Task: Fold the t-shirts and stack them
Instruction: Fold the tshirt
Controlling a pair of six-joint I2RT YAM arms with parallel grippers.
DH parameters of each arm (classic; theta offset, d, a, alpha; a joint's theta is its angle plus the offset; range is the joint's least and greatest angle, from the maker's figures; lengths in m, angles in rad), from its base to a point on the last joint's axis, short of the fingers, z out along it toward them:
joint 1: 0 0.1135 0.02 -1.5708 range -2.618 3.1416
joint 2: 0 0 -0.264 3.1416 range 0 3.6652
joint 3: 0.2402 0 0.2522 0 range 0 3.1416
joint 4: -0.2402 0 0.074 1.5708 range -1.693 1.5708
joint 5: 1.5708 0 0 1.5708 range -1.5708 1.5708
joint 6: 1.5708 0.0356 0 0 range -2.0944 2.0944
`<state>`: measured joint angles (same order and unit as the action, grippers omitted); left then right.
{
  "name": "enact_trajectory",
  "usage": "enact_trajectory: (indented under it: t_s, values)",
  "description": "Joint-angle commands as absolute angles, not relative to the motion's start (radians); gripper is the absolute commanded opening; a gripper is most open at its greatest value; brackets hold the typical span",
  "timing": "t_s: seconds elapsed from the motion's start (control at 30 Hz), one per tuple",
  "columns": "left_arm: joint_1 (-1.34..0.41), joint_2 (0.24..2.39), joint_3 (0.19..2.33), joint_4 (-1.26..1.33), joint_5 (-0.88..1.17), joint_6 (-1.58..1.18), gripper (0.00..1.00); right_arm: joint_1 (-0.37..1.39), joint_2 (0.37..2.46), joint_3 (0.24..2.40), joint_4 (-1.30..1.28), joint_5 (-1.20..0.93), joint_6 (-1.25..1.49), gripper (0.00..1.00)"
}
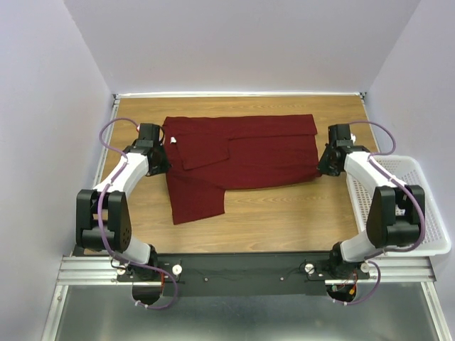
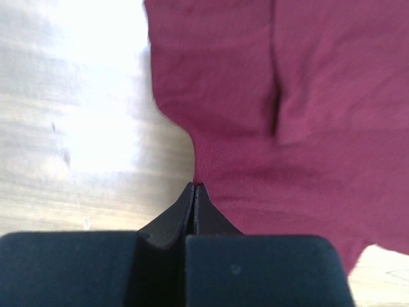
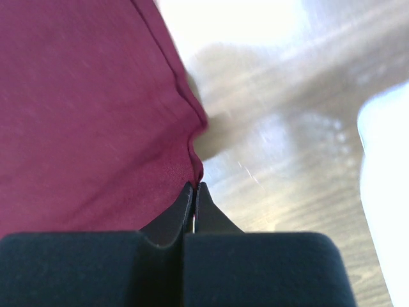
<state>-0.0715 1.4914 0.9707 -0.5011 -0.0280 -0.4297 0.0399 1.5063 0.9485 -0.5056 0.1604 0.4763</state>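
Note:
A plain maroon t-shirt (image 1: 238, 160) lies partly folded across the back middle of the wooden table, one part hanging toward the front left. My left gripper (image 1: 165, 162) is at the shirt's left edge, shut on the cloth; the left wrist view shows the closed tips (image 2: 193, 187) pinching the shirt's edge (image 2: 268, 128). My right gripper (image 1: 320, 165) is at the shirt's right edge, also shut on the cloth; the right wrist view shows the closed tips (image 3: 193, 185) holding the shirt's hem (image 3: 83, 109), which is lifted slightly off the table.
A white mesh basket (image 1: 405, 206) stands at the right edge of the table, beside the right arm. Pale walls close in the table at the back and sides. Bare wood (image 1: 284, 220) lies in front of the shirt.

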Motion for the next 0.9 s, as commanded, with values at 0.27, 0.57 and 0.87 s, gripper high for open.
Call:
enact_trajectory:
  t_s: [0.27,0.57,0.87]
  values:
    - [-0.049,1.629,1.157,-0.522,0.028,-0.393,0.0,0.034,1.715,1.218,-0.554,0.141,0.443,0.01]
    - [-0.018,1.749,1.331,-0.528,0.034,-0.385,0.0,0.034,1.868,1.391,-0.558,0.164,0.434,0.01]
    - [-0.009,1.859,1.402,-0.508,0.058,-0.376,0.0,0.032,1.97,1.483,-0.558,0.176,0.431,0.01]
